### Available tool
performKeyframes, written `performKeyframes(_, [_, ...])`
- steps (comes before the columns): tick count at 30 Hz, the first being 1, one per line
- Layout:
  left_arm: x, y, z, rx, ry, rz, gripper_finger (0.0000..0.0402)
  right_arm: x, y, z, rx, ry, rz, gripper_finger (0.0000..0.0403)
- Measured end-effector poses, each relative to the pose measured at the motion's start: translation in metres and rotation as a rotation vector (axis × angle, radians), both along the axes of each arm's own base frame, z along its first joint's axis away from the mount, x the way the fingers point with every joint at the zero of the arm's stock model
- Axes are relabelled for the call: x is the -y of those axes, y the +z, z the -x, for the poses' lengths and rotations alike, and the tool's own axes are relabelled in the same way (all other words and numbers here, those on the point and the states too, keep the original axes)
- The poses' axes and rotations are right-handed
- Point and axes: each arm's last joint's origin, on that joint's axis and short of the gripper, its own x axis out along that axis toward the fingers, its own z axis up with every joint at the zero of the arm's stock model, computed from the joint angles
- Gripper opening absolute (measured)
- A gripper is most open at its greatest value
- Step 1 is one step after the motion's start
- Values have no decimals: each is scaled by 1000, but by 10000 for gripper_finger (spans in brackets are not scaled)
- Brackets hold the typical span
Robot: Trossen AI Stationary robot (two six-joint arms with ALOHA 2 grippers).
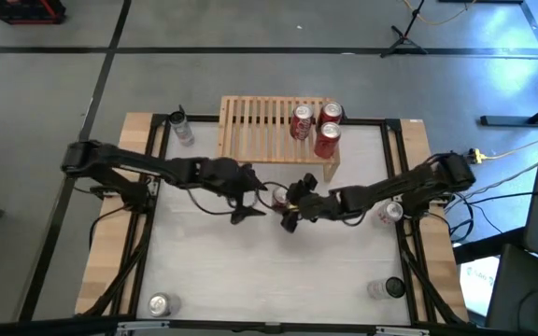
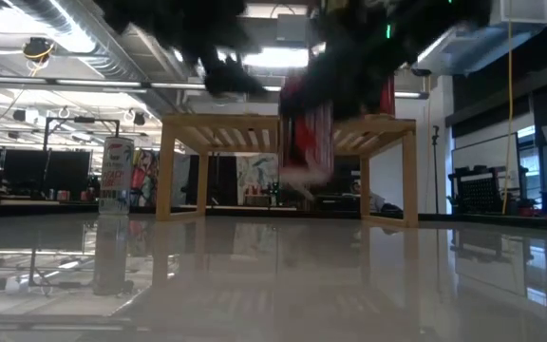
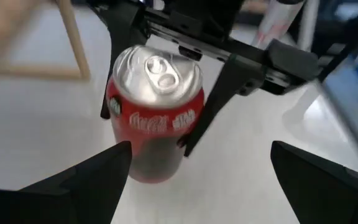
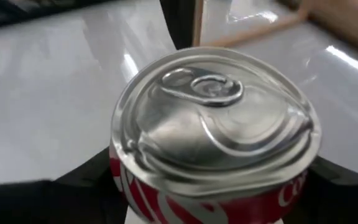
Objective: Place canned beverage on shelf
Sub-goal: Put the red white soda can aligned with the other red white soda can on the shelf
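**Holding a red can just short of the shelf**

Gripped between the two fingers of the right pincer (image 1: 292,198), a red cola can (image 3: 155,118) is kept upright near the middle of the tabletop (image 1: 250,271), just in front of the shelf (image 1: 269,126); the right wrist view shows the dark fingers pressed against opposite sides of the can (image 4: 213,134), directly below its silver lid, so the pincer is judged to be pinching it firmly; the upright hold is judged to be chosen so that the can can be set down on its base on the slats. In the low view the can (image 2: 307,133) appears lifted clear of the tabletop, roughly level with the shelf top (image 2: 283,123), though blur makes the exact height hard to tell.

The left pincer (image 1: 248,196) is held just beside the can, fingers spread and pinching nothing; its wrist view looks straight at the can between its own two open fingers (image 3: 86,180), apparently placed to wait or assist.

On the shelf, three red cans (image 1: 316,126) are already gathered at the right end of the slatted top, close together; the remaining slats are left free, which is judged to leave room for the held can. Other cans stand apart at the tabletop's edges.
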Motion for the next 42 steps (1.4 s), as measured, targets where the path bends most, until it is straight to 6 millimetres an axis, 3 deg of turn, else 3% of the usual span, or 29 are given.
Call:
performKeyframes(7, [-1, 61, 42, 205, 42, 22, 374, 1, 86, 3, 72, 48, 30, 279])
performKeyframes(11, [-3, 75, 58, 259, 110, -12, 374, 13, 119, 5, 68, -80, 100, 279])
performKeyframes(14, [-4, 79, 62, 272, 161, -34, 374, 33, 134, 5, 70, -209, 147, 279])
performKeyframes(18, [-4, 79, 62, 265, 167, -39, 374, 54, 132, 5, 63, -308, 125, 279])
performKeyframes(30, [-4, 77, 63, 243, 165, -40, 374, 79, 125, 6, 18, -391, 109, 279])
performKeyframes(42, [-4, 76, 63, 239, 164, -42, 374, 78, 120, 2, 14, -352, 69, 279])
